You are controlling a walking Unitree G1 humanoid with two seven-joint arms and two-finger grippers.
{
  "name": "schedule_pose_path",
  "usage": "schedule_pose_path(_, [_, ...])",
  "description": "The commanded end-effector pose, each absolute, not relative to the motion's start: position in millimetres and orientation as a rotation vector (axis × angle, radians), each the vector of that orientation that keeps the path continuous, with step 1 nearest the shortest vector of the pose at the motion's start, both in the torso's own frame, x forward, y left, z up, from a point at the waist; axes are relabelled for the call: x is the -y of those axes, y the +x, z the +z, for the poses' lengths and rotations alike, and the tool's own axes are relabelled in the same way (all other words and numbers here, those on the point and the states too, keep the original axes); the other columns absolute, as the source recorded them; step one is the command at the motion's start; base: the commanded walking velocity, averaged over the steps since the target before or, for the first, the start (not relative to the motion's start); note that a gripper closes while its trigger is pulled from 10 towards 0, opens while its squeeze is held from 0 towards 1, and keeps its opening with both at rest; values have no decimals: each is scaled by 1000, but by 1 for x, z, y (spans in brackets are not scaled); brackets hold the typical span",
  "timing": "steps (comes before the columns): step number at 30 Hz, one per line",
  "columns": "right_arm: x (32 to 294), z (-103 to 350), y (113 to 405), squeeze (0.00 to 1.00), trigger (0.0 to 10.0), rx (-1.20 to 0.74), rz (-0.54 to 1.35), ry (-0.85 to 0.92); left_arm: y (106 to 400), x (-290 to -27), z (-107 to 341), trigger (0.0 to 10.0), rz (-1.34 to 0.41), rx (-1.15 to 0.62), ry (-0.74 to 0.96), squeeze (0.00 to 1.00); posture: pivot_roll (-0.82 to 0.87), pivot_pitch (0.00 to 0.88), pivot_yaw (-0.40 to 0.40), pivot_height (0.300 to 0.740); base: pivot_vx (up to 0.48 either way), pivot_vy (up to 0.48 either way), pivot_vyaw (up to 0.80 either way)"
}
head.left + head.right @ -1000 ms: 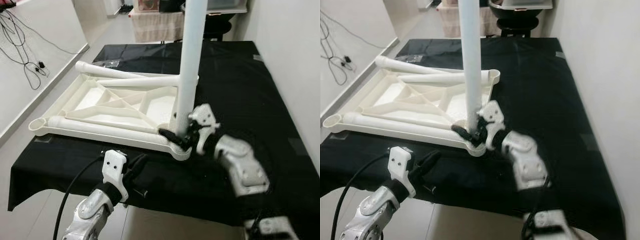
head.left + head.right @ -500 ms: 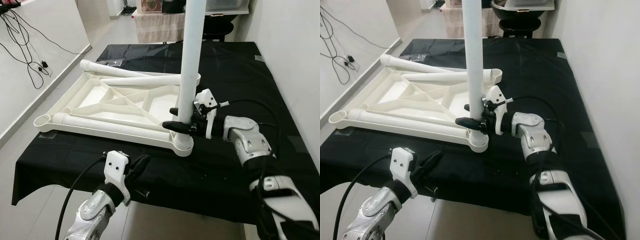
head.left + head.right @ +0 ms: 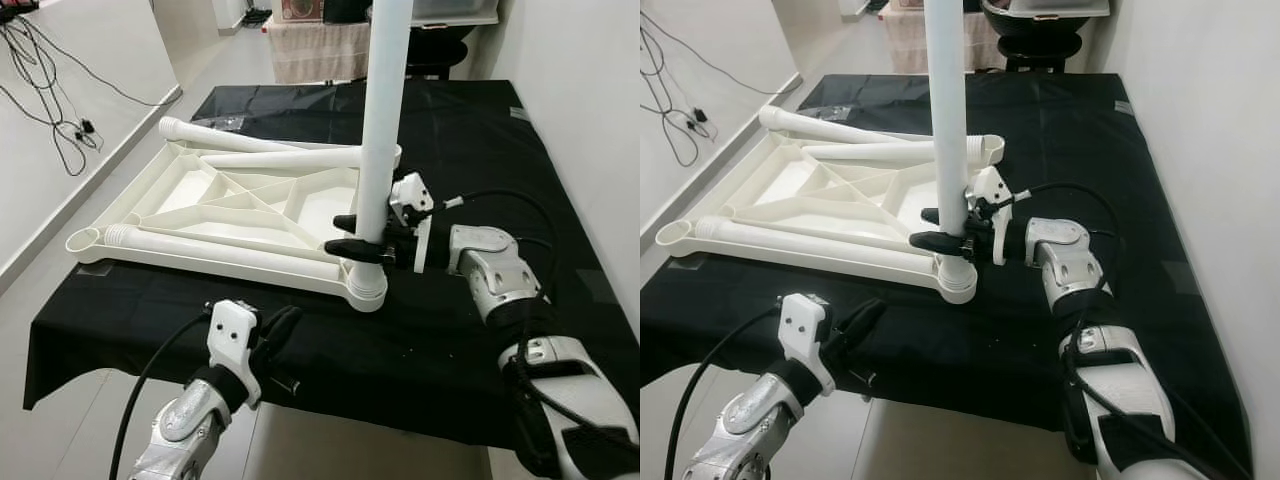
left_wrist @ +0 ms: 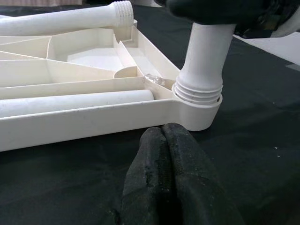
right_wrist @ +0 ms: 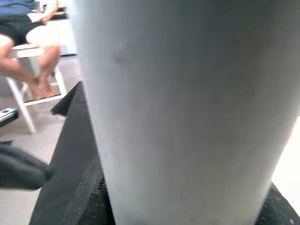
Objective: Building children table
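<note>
tabletop (image 3: pixel 245 195): off-white plastic, smooth, kinda satin | upright leg (image 3: pixel 385 110): same smooth white plastic, threaded end | cloth (image 3: pixel 480 150): matt black fabric | left gripper (image 4: pixel 171 183) fingers: black, rough grainy rubbery look

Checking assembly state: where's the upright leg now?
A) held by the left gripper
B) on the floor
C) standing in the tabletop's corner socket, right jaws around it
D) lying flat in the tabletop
C: the leg stands upright in the corner socket of the upturned tabletop, with the right gripper clasping it low down.
</note>
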State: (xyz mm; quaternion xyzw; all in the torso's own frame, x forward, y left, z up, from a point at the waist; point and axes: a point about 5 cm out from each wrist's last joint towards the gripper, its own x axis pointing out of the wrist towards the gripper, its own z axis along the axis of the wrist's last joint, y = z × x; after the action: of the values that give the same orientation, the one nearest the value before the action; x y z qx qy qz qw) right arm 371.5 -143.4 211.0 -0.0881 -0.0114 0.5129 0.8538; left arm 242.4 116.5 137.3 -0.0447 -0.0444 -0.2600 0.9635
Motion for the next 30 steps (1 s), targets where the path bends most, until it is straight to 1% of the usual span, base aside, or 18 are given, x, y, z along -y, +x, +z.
schedule_pose_path(1, [147, 179, 371, 0, 0, -57, 693, -138, 241, -119, 135, 10000, -516, 73, -92, 0, -4, 172, 34, 740, 0, 0, 0])
schedule_pose_path(2, [147, 179, 371, 0, 0, -57, 693, -138, 241, -119, 135, 10000, -516, 73, -92, 0, -4, 172, 34, 740, 0, 0, 0])
schedule_pose_path(3, [139, 158, 355, 0, 0, -76, 475, -34, 242, -121, 136, 10000, -513, 75, -93, 0, -29, 196, 56, 740, 0, 0, 0])
schedule_pose_path(5, [139, 158, 355, 0, 0, -76, 475, -34, 242, -121, 136, 10000, -513, 75, -93, 0, -29, 196, 56, 740, 0, 0, 0])
schedule_pose_path(6, [125, 141, 334, 0, 0, -95, 363, -80, 244, -122, 136, 10000, -515, 75, -91, 0, -34, 180, 64, 740, 0, 0, 0])
schedule_pose_path(7, [125, 141, 334, 0, 0, -95, 363, -80, 244, -122, 136, 10000, -515, 75, -91, 0, -34, 180, 64, 740, 0, 0, 0])
schedule_pose_path(8, [111, 132, 325, 0, 0, -102, 337, -139, 249, -122, 134, 10000, -524, 67, -93, 0, -34, 153, 59, 740, 0, 0, 0])
schedule_pose_path(17, [107, 128, 332, 0, 0, -115, 379, -157, 253, -123, 134, 10000, -516, 72, -91, 0, -38, 148, 54, 740, 0, 0, 0])
schedule_pose_path(18, [107, 129, 331, 0, 10000, -117, 374, -145, 254, -123, 135, 10000, -512, 74, -91, 0, -37, 148, 54, 740, 0, 0, 0])
schedule_pose_path(20, [106, 132, 331, 0, 10000, -113, 394, -97, 254, -122, 135, 10000, -511, 75, -92, 0, -35, 145, 53, 740, 0, 0, 0])
schedule_pose_path(21, [105, 140, 331, 1000, 10000, -84, 453, -32, 254, -122, 135, 10000, -512, 74, -94, 0, -30, 145, 54, 740, 0, 0, 0])
schedule_pose_path(22, [104, 144, 330, 1000, 10000, -69, 469, -17, 254, -122, 135, 10000, -513, 73, -95, 0, -30, 145, 54, 740, 0, 0, 0])
schedule_pose_path(23, [101, 153, 329, 1000, 10000, -43, 554, -6, 254, -121, 135, 10000, -515, 73, -96, 0, -27, 146, 53, 740, 0, 0, 0])
schedule_pose_path(24, [101, 153, 329, 1000, 10000, -43, 554, -6, 254, -121, 135, 10000, -515, 73, -96, 0, -27, 146, 53, 740, 0, 0, 0])
schedule_pose_path(25, [100, 165, 331, 1000, 10000, -5, 651, -16, 254, -121, 135, 10000, -515, 73, -96, 0, -27, 147, 53, 740, 0, 0, 0])
schedule_pose_path(28, [100, 172, 332, 1000, 10000, 18, 711, -27, 254, -121, 135, 10000, -516, 74, -97, 0, -26, 147, 52, 740, 0, 0, 0])
schedule_pose_path(29, [102, 181, 335, 753, 10000, 42, 786, -59, 254, -121, 135, 10000, -517, 74, -97, 0, -22, 146, 50, 740, 0, 0, 0])
schedule_pose_path(30, [102, 181, 335, 753, 10000, 42, 786, -59, 254, -121, 135, 10000, -517, 74, -97, 0, -22, 146, 50, 740, 0, 0, 0])
